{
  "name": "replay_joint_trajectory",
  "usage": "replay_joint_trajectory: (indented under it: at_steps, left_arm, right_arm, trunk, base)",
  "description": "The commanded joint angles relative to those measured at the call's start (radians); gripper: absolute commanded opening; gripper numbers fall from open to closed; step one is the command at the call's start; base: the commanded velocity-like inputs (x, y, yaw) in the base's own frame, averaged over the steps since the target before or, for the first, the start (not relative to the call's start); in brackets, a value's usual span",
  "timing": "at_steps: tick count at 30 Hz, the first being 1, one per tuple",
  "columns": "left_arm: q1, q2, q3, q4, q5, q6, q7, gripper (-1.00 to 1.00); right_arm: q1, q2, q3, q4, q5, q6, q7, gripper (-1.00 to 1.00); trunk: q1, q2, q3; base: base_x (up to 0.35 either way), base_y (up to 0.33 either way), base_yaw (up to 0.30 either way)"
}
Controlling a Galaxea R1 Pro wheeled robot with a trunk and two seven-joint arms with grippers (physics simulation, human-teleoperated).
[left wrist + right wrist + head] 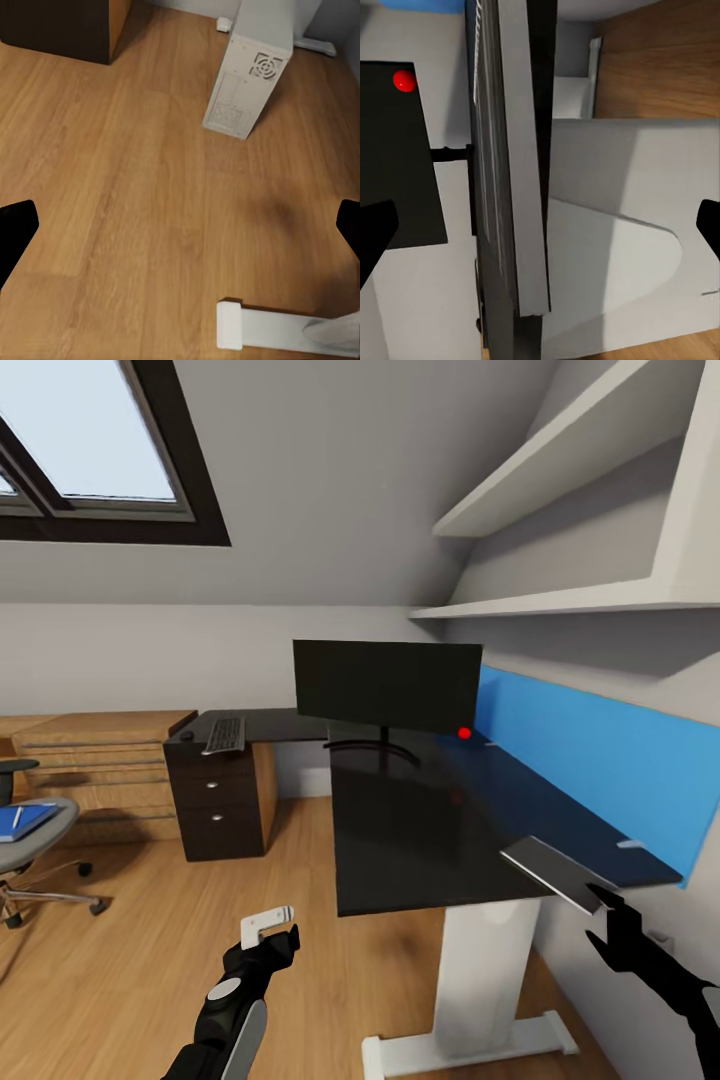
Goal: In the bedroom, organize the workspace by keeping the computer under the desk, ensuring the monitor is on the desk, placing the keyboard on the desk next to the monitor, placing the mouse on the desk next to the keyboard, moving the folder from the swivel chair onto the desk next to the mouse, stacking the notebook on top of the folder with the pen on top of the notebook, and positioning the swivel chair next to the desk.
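desk | on it: monitor, keyboard, mouse, notebook

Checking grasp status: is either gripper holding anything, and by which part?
Nothing. The left gripper and right gripper are open; the notebook end sits between the right fingers.

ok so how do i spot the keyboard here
Find the black L-shaped desk and follow it to its far left wing, above the black drawer unit. The keyboard lies there, left of the monitor: a long dark slab with rows of grey keys, much bigger than the small black mouse beside it.
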Motion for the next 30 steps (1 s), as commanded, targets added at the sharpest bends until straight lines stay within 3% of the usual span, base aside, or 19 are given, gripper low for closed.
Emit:
replay_joint_trajectory:
  at_steps: [1, 13, 14, 27, 30]
  left_arm:
    - [-0.001, 0.000, -0.002, -0.001, 0.010, 0.002, 0.009, 1.00]
    - [-0.001, 0.000, -0.002, 0.012, 0.010, 0.002, 0.009, 1.00]
    - [-0.001, 0.000, -0.002, 0.012, 0.010, 0.002, 0.009, 1.00]
    - [-0.001, -0.001, -0.002, 0.014, 0.010, 0.003, 0.009, 1.00]
    - [-0.001, -0.001, -0.003, 0.014, 0.010, 0.002, 0.009, 1.00]
  right_arm:
    - [-0.001, 0.000, -0.003, 0.000, 0.004, 0.006, 0.004, 1.00]
    - [-0.001, 0.000, -0.003, 0.000, 0.004, 0.006, 0.003, 1.00]
    - [-0.001, 0.000, -0.002, -0.001, 0.005, 0.006, 0.003, -1.00]
    - [-0.001, 0.000, -0.002, -0.003, 0.009, 0.005, 0.003, -1.00]
    - [-0.001, 0.000, -0.002, -0.003, 0.009, 0.004, 0.004, -1.00]
  trunk:
    - [0.000, -0.001, -0.001]
    - [0.000, -0.001, -0.001]
    - [0.000, -0.001, -0.001]
    - [0.000, -0.001, -0.001]
    - [-0.011, 0.020, 0.008]
  base:
    - [0.176, 0.145, 0.000]
    - [0.079, 0.061, 0.000]
    - [0.005, 0.003, 0.000]
    - [0.000, 0.000, 0.000]
    - [0.000, 0.000, 0.000]
